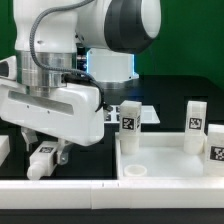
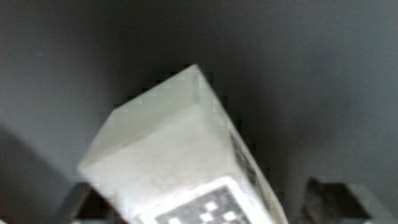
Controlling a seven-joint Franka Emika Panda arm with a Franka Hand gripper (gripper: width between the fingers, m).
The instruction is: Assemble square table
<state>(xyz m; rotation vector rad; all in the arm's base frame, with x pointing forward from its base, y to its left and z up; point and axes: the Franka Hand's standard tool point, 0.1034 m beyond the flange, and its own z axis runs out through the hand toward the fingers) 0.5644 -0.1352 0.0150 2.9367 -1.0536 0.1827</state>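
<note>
Wrist view shows a white leg (image 2: pixel 175 150) filling the lower middle of the picture, a squared block with flat matte faces and a black-and-white tag on the end nearest the camera. It lies between the two dark fingers (image 2: pixel 331 198) of the gripper (image 2: pixel 205 200), whose tips show blurred on either side of it. The jaws stand partly apart, close around the leg, but the pads still have a gap, so it is not yet held.

In the exterior view the gripper (image 1: pixel 42 147) hangs low at the exterior view's left, under the bulky white and grey wrist of the arm (image 1: pixel 60 85), and the same leg (image 1: pixel 40 160) shows below it, tilted, near the black table surface (image 1: pixel 170 100).

To the exterior view's right lies the square table top (image 1: pixel 165 160), a white plastic tray with a raised rim and a round socket near its near left corner. Three more legs are at it: one leg (image 1: pixel 130 117) at its far left corner, another leg (image 1: pixel 195 116) further right, and a third leg (image 1: pixel 217 150) at the right edge of the picture, each upright and tagged. A long white bar (image 1: pixel 110 185) runs along the near edge of the scene. The arm's body hides much of the far left.
</note>
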